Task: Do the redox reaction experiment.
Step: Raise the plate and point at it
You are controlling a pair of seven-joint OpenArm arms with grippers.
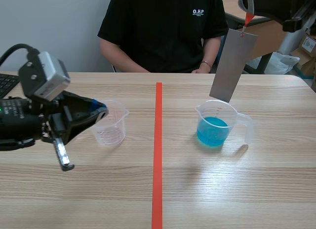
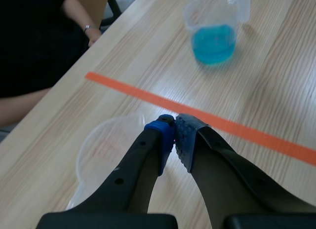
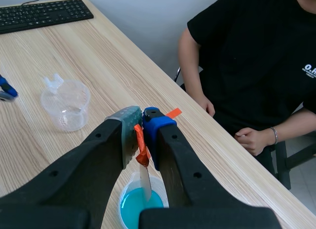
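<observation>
- Your metal sheet [image 1: 233, 66] hangs from the right gripper [image 3: 140, 135], which is clamped on its orange tab [image 1: 248, 19].
- Its long axis is near upright, and its lower edge is over the blue-liquid cup [image 1: 215, 113], directly below the claw. It does not touch the liquid.
- The left gripper [image 2: 174, 135] is closed on nothing beside the empty cup [image 1: 111, 125], so the left arm is nearer to it.
- The shirt [image 1: 163, 26] reads "O.H.P"; the cup markings are too small to read.

Black left arm [image 1: 19, 125] low at the near left, wrist camera [image 1: 47, 76] on top, left gripper [image 1: 100, 109] level, aimed toward the table's middle, pads [image 2: 160, 135] pressed together on nothing, right arm [image 1: 281, 4] raised high at far right, right gripper [image 1: 248, 6] nearly level, fingers clamped on the top of a hanging metal strip [image 1: 233, 66].
</observation>
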